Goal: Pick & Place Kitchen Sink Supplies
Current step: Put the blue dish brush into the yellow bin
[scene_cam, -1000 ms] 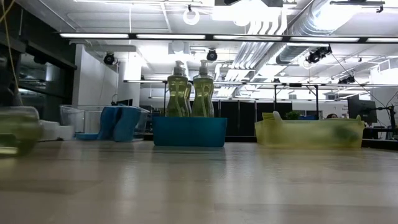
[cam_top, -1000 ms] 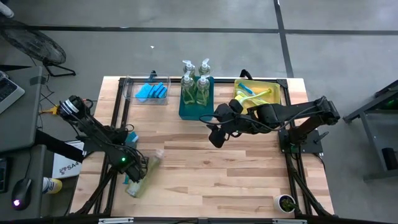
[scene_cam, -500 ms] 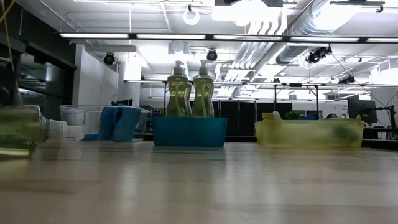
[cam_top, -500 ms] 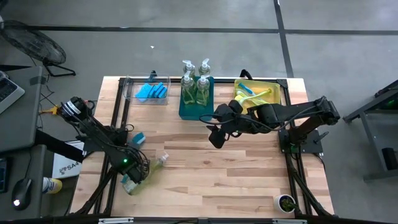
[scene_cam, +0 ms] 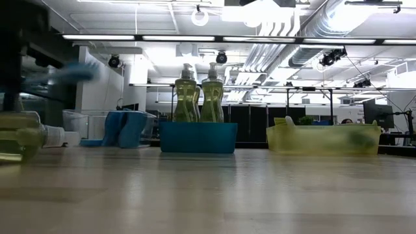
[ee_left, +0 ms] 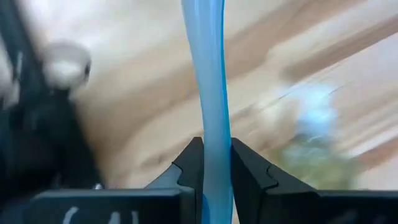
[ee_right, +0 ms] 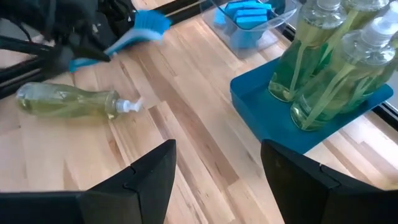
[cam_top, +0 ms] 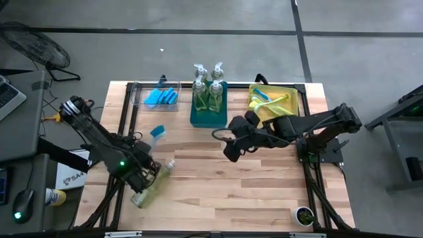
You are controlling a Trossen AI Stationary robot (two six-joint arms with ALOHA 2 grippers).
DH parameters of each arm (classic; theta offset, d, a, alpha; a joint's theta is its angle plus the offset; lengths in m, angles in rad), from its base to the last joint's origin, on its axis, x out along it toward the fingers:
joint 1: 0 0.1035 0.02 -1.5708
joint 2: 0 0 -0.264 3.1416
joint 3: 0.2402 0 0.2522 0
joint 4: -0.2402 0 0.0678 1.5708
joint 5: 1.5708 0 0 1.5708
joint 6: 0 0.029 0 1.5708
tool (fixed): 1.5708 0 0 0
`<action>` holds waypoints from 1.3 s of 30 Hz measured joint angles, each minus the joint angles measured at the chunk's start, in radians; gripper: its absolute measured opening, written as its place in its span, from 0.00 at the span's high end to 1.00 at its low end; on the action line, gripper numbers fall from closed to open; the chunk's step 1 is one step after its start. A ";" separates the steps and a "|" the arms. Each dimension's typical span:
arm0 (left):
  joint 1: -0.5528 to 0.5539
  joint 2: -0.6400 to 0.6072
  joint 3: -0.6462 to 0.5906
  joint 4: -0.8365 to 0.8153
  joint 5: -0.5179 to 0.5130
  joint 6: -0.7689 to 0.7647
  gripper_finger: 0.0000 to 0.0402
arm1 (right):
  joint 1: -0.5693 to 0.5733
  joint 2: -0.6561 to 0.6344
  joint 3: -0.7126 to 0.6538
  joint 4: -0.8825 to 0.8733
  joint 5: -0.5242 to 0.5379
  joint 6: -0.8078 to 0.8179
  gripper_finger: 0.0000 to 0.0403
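My left gripper [cam_top: 141,160] [ee_left: 211,174] is shut on a blue dish brush [cam_top: 154,137], near the table's left edge. The brush shows in the right wrist view [ee_right: 134,31] and as a blur in the low view [scene_cam: 70,73]. A clear pump bottle of yellow-green soap [cam_top: 152,184] [ee_right: 68,101] lies on its side on the wood just beside that gripper. My right gripper [cam_top: 231,149] [ee_right: 217,180] hangs open above the table's middle, in front of the teal bin [cam_top: 195,118]. It touches nothing. My left gripper pinches the brush's blue handle [ee_left: 212,163] between its two fingers, which lie across the handle. The brush is lifted clear of the table. Its handle runs away from the fingers, and the bristle head [ee_right: 151,21] points toward the far edge.
Along the far edge stand a clear bin [cam_top: 137,98] of blue sponges [cam_top: 162,96], the teal bin with several upright soap bottles [cam_top: 208,89], and a yellow bin [cam_top: 293,96] of brushes [cam_top: 271,100]. Bare wood lies between the arms and toward the near edge.
My left gripper has risen with the blue brush and swung it. The brush head has moved from low beside the arm, up and toward the far edge. In the low view it now shows high above the table. The lying bottle has shifted slightly.
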 joint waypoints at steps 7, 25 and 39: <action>0.000 -0.102 0.123 0.010 -0.400 0.279 0.88 | 0.030 0.000 -0.161 0.307 -0.049 0.014 0.43; 0.269 -0.151 0.208 0.742 -0.370 1.315 0.88 | -0.016 0.001 -0.427 1.126 -0.163 -0.230 0.43; 0.487 -0.151 0.208 1.020 0.005 1.625 0.88 | -0.057 0.000 -0.426 1.204 -0.170 -0.275 0.43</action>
